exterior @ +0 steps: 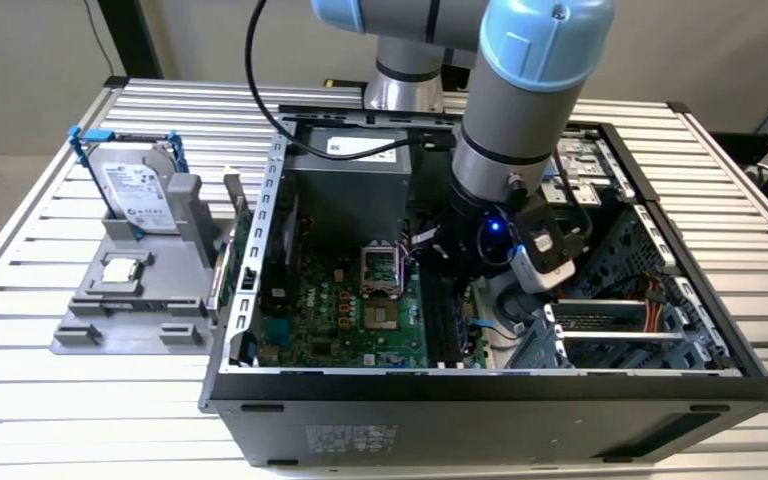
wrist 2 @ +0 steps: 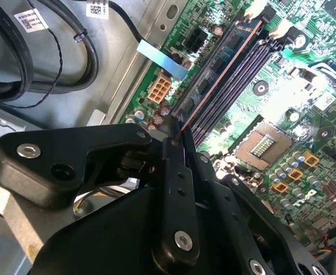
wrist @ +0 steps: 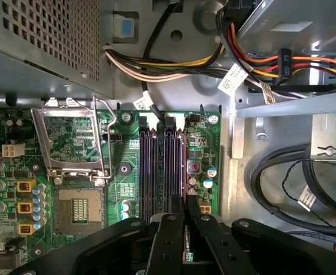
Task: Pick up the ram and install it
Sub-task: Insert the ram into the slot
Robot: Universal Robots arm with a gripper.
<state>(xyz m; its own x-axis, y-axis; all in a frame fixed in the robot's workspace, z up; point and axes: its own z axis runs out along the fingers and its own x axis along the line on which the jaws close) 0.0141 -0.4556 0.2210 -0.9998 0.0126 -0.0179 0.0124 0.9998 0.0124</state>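
In the exterior view, the arm's black pincer (exterior: 471, 262) sits frame centre, inside the open black computer case (exterior: 491, 385) on the slatted metal bench (exterior: 37, 400). In the second wrist view, the pincer is clamped on the thin dark-green ram stick (wrist 2: 214, 77), which runs toward the upper right over the black motherboard slots (wrist 2: 242, 74). In the first wrist view, the ram's edge (wrist: 186, 252) shows at bottom centre; a slight tilt could jam it against a slot.

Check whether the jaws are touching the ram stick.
Touching. In the second wrist view the gripper is closed on the middle of the ram, whose thin edge runs from the jaws along the black motherboard slots.
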